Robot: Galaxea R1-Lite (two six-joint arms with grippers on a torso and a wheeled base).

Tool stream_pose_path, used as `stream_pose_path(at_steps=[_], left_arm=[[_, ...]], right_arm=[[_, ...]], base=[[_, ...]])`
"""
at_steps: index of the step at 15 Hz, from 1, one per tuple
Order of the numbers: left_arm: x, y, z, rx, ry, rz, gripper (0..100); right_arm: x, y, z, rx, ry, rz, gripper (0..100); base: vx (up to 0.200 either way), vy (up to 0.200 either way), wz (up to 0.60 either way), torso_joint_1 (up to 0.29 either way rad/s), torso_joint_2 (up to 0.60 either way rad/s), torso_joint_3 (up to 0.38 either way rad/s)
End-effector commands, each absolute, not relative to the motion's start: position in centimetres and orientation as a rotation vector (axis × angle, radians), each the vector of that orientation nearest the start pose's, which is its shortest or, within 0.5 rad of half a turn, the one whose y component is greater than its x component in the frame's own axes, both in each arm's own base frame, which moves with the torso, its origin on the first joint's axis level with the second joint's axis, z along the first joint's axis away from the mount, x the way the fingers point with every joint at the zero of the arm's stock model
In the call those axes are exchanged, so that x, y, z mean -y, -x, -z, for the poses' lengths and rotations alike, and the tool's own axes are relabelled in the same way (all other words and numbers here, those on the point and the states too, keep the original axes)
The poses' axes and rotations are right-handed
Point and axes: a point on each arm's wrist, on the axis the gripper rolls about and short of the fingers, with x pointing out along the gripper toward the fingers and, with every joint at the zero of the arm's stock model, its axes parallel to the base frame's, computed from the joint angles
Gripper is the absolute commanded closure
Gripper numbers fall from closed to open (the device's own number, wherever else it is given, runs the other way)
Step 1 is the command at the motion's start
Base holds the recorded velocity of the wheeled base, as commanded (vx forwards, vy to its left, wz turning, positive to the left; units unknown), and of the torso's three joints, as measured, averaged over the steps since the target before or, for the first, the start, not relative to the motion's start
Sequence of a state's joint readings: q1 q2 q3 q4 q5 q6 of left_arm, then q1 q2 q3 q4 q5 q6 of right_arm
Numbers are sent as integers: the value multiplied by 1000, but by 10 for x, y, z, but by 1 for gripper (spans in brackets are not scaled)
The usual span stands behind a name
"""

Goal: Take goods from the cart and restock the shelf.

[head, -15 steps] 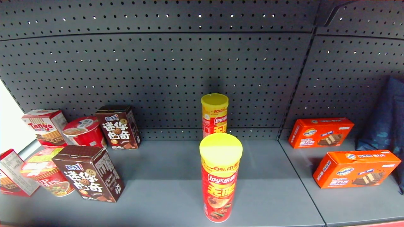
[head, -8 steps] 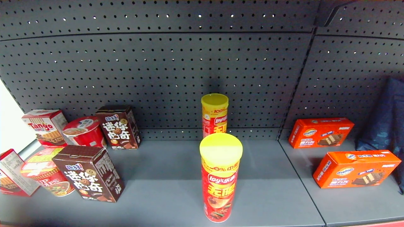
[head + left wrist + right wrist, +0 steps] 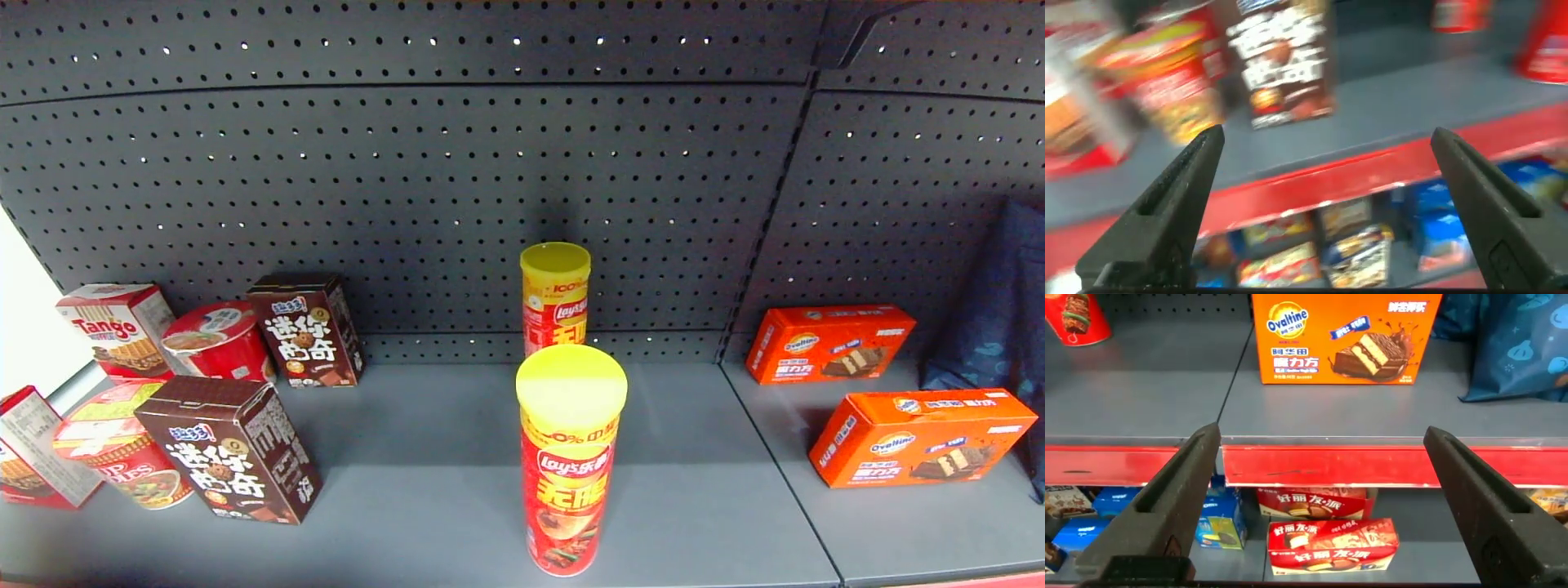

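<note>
The grey shelf (image 3: 424, 490) holds orange boxes (image 3: 922, 437) at right, brown boxes (image 3: 233, 457) at left and a tall chip can (image 3: 570, 457) upright near the front edge, centre. The left pincer (image 3: 1324, 135) and right pincer (image 3: 1323, 431) both hang spread and empty before the shelf. An arm bringing goods in could, I'd say, topple that can.

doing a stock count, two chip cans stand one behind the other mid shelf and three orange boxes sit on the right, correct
Not three: the head view shows two on the right, the rear orange box and the front orange box. The front chip can and rear chip can do stand in line mid shelf.
</note>
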State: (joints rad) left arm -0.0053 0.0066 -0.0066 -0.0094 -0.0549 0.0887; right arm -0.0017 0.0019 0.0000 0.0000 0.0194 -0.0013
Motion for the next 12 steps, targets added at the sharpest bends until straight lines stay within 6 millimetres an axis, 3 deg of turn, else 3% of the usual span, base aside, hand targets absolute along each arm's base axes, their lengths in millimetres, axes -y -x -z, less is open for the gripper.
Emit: stream_pose_path(at_steps=[1, 5, 7, 12], left_arm=[[-1, 22, -76, -2, -26, -29, 0], [0, 23, -76, -2, -40, -12, 0], [0, 23, -76, 0, -37, -12, 0], [0, 23, -76, 0, -9, -11, 0]], right_arm=[[0, 22, -76, -5, 1, -18, 0], [0, 22, -76, -5, 1, -18, 0], [0, 22, -76, -5, 1, -18, 0], [0, 22, -76, -5, 1, -18, 0]], base=[[0, 0, 0, 0, 0, 0], [0, 0, 0, 0, 0, 0], [-200, 0, 0, 2, 2, 2], [0, 0, 0, 0, 0, 0]])
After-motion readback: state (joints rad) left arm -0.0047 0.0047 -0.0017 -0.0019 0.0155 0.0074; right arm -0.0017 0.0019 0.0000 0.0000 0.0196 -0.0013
